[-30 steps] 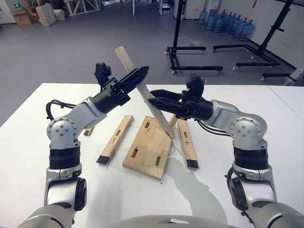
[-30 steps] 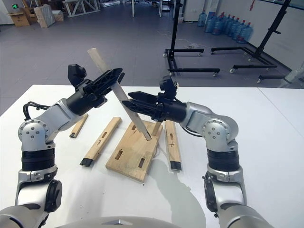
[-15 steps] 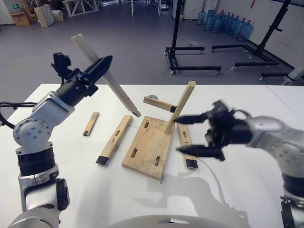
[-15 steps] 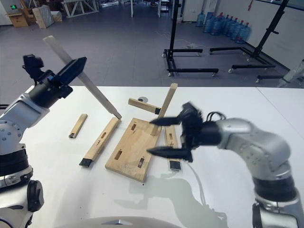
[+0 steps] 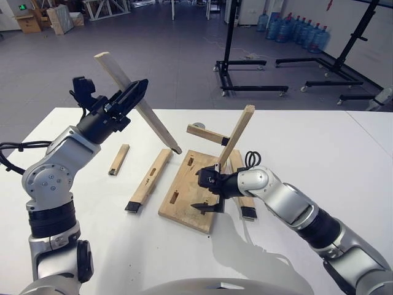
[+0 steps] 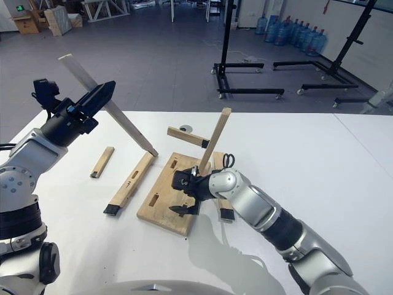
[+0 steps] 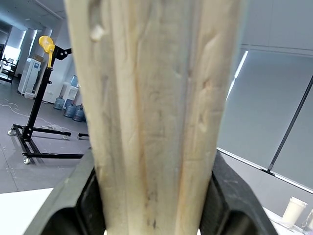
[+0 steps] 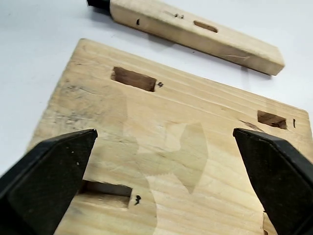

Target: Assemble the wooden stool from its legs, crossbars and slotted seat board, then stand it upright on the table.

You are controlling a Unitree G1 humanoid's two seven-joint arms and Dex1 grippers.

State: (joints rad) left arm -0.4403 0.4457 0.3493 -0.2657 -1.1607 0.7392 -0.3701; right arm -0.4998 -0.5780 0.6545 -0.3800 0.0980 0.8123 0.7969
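**Fig. Placing of the second leg.** Clock directions were taken from the seat board, 12 o'clock pointing away from the robot.

The white desk (image 5: 344, 160) carried the pale rectangular wooden seat board (image 5: 184, 181), which lay flat at the centre with its four slots facing up.

The left gripper (image 5: 136, 91) was clenched on a long pale wooden leg (image 5: 159, 126), raised in the air at 10 o'clock. The leg's long axis ran from high at 10 o'clock down toward 4 o'clock. Its lower end hung above the desk just off the board's 11 o'clock corner, apart from the wood.

A second pale leg (image 5: 236, 132) stood tilted in the 1 o'clock slot. A short crossbar (image 5: 206, 133) jutted from it toward 10 o'clock.

A third leg with a black foot cap (image 5: 149, 179) lay flat at 9 o'clock, and a small loose wooden bar (image 5: 116, 160) lay beyond it.

The right gripper (image 5: 201, 190) was released. Its two black fingers were spread low over the board's 4 o'clock part; contact could not be told.

Judged from this layout, the empty 11 o'clock slot lay nearest the held leg's lower end. The right arm was the nearer one. The leg would need righting toward vertical before entry.
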